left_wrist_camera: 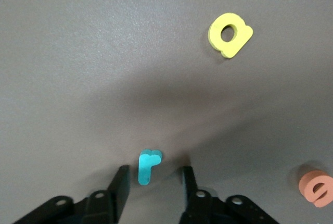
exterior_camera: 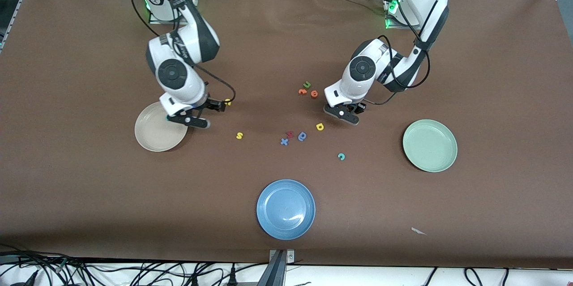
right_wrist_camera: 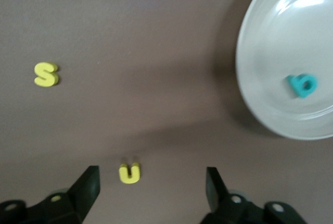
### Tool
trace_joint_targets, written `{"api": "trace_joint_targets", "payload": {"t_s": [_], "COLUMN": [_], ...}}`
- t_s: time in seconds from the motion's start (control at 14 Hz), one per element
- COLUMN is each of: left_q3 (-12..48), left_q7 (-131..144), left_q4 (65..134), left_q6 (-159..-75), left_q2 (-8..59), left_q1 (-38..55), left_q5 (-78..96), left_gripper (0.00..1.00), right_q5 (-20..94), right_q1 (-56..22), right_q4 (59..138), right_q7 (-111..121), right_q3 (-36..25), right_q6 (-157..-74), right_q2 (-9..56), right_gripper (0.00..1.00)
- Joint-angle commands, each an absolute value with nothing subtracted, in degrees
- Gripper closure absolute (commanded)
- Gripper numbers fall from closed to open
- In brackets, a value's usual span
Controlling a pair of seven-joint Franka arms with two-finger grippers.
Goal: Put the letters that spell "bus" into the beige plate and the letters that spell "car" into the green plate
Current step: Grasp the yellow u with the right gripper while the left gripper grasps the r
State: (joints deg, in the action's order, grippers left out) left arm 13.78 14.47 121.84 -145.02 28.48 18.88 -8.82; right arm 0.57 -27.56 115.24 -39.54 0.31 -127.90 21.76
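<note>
In the left wrist view a teal "r" [left_wrist_camera: 148,165] lies on the table between the fingers of my left gripper [left_wrist_camera: 154,174], which is open with a gap on each side of it. A yellow "a" [exterior_camera: 319,126] and a teal "c" [exterior_camera: 341,156] lie nearer the front camera. The green plate [exterior_camera: 429,145] holds nothing. My right gripper [right_wrist_camera: 152,177] is wide open over a yellow "u" [right_wrist_camera: 129,173], beside the beige plate [exterior_camera: 154,136]. A teal "b" [right_wrist_camera: 303,85] lies in that plate. A yellow "s" [exterior_camera: 239,135] lies apart on the table.
A blue plate [exterior_camera: 285,209] sits near the front edge. A green "u" [exterior_camera: 307,84] and two orange letters [exterior_camera: 308,93] lie mid-table. A red letter [exterior_camera: 289,134], a blue "x" [exterior_camera: 284,142] and a blue rounded letter [exterior_camera: 302,136] cluster between the "s" and the "a".
</note>
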Motion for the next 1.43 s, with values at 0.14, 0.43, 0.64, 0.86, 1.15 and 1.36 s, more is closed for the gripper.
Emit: {"api": "trace_joint_targets", "payload": {"t_s": [0.14,0.43,0.64,0.86,1.15,1.36], "left_q3": [13.71,13.62,13.62,13.62,13.54,13.54], "left_q7": [17.05,17.05,17.05,17.05,16.96,16.43], "left_q4": [120.32,119.62,119.62,119.53,119.62,119.62], "left_q6": [-145.37,-145.37,-145.37,-145.55,-146.25,-145.29], "left_q2": [29.62,30.41,30.41,30.67,30.85,29.10], "left_q1": [19.60,19.69,19.69,19.69,19.43,18.02], "left_q5": [-10.20,-10.28,-10.28,-10.28,-10.28,-10.28], "left_gripper": [0.62,0.72,0.79,0.88,1.00,1.00], "right_q5": [0.62,0.62,0.62,0.62,0.53,0.62], "right_q1": [-28.04,-28.12,-28.13,-28.21,-28.65,-28.65], "right_q4": [120.05,122.95,124.45,124.45,124.28,123.66], "right_q7": [-45.26,-46.75,-47.55,-47.64,-47.64,-47.03], "right_q3": [3.33,4.22,4.66,4.75,4.75,4.57], "right_q6": [-135.78,-140.52,-143.70,-143.88,-144.14,-143.00], "right_q2": [23.55,24.34,25.05,26.01,26.72,24.80], "right_gripper": [0.17,0.23,0.33,0.70,0.78,0.87]}}
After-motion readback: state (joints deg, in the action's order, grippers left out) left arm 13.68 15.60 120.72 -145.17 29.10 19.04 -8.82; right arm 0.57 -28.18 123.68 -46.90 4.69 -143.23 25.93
